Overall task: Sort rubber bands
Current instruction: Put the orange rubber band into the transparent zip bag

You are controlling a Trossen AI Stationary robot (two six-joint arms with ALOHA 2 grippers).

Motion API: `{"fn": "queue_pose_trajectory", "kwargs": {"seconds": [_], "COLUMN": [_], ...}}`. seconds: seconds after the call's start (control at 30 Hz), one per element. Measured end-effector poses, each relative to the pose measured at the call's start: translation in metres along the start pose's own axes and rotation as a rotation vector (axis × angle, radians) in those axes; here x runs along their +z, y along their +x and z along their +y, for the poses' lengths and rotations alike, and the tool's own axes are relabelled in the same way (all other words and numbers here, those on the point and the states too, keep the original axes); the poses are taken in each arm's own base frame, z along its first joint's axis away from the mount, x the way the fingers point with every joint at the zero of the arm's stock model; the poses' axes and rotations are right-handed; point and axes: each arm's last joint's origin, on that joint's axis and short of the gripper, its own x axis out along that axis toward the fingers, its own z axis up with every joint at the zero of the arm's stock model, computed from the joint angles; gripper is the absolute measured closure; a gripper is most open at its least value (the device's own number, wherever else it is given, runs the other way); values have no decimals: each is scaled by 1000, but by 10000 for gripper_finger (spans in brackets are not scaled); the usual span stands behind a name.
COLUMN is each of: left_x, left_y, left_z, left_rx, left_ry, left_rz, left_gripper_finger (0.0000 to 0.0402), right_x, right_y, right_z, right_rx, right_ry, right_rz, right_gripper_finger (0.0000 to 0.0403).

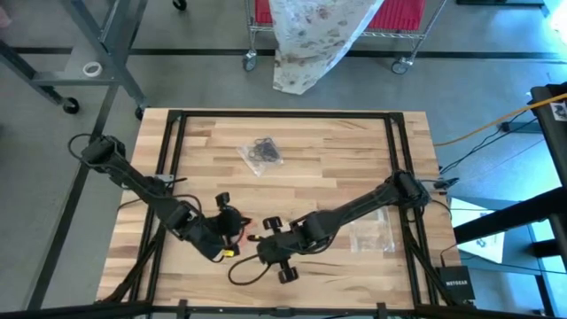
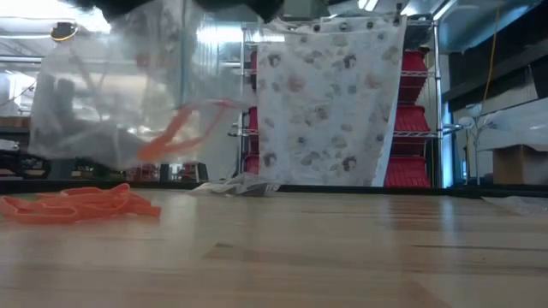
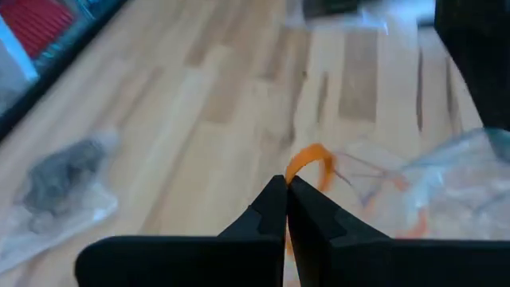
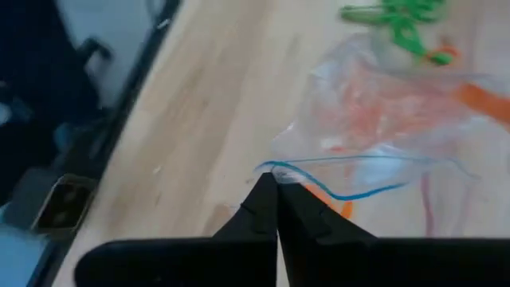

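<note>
The left gripper [image 3: 285, 185] has its 2 dark fingers pressed together on a thin orange rubber band [image 3: 307, 163], which curls up just beyond the tips. The right gripper [image 4: 275, 182] pinches the blue-striped rim of a crinkled clear plastic bag [image 4: 398, 119] holding more orange loops. Green rubber bands [image 4: 398, 17] lie on the pale wooden worktop [image 4: 215, 104] past that bag.
</note>
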Motion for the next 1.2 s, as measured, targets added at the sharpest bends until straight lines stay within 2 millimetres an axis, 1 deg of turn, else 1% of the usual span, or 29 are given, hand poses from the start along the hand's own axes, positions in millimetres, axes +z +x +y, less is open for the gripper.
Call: {"fn": "queue_pose_trajectory", "kwargs": {"seconds": [0.13,0.23,0.37,0.43,0.47,0.53,0.6,0.7,0.77,0.87,0.93,1.03,1.2], "left_x": [-8,-10,0,7,7,5,-1,-14,-24,-30,-35,-39,-46], "left_y": [0,-8,-24,-34,-39,-44,-46,-41,-39,-35,-28,-15,4], "left_z": [1,4,11,13,13,10,5,-4,-7,-13,-15,-11,5], "left_rx": [-20,-24,-19,-62,-98,-156,-202,-223,-214,-227,-204,-123,12], "left_ry": [25,45,6,-36,-46,-54,-59,-61,-62,-100,-78,-47,-23], "left_rz": [68,85,68,51,57,83,107,129,155,137,127,113,121], "left_gripper_finger": [400,400,400,400,400,400,400,400,400,400,400,400,400], "right_x": [-3,-7,-11,-15,-17,-21,-22,-19,-19,-18,-13,-5,5], "right_y": [9,14,15,15,15,13,13,13,12,13,14,15,15], "right_z": [-10,-14,-14,-15,-15,-18,-20,-26,-28,-28,-27,-25,-20], "right_rx": [-101,-135,-198,-244,-269,-343,-405,-448,-460,-455,-426,-372,-294], "right_ry": [108,171,277,341,371,427,470,524,542,542,548,547,562], "right_rz": [15,46,61,85,96,111,96,46,44,26,-20,-79,-175], "right_gripper_finger": [403,403,403,403,403,403,403,403,403,403,403,403,403]}}
